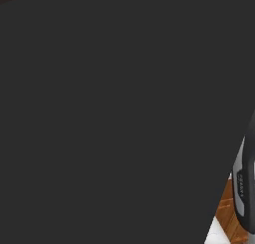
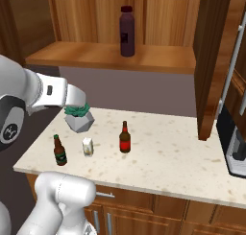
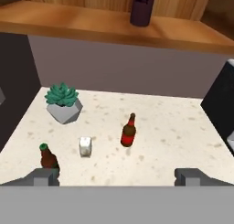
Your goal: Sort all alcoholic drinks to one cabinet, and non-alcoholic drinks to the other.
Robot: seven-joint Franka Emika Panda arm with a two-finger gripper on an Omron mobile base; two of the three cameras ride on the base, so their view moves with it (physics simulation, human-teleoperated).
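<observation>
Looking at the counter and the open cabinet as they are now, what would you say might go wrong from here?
1. The white carton stands close between the two beer bottles; reaching for one with the open gripper might knock a neighbour over.
2. The purple bottle already stands on the cabinet shelf; putting beer there would probably mix the groups.
3. The open cabinet door hangs over the counter and the arm may clip it.

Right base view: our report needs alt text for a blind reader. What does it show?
A speckled counter holds two brown beer bottles, a small white carton between them and a potted succulent behind. A dark purple bottle stands on the open cabinet shelf above.
</observation>
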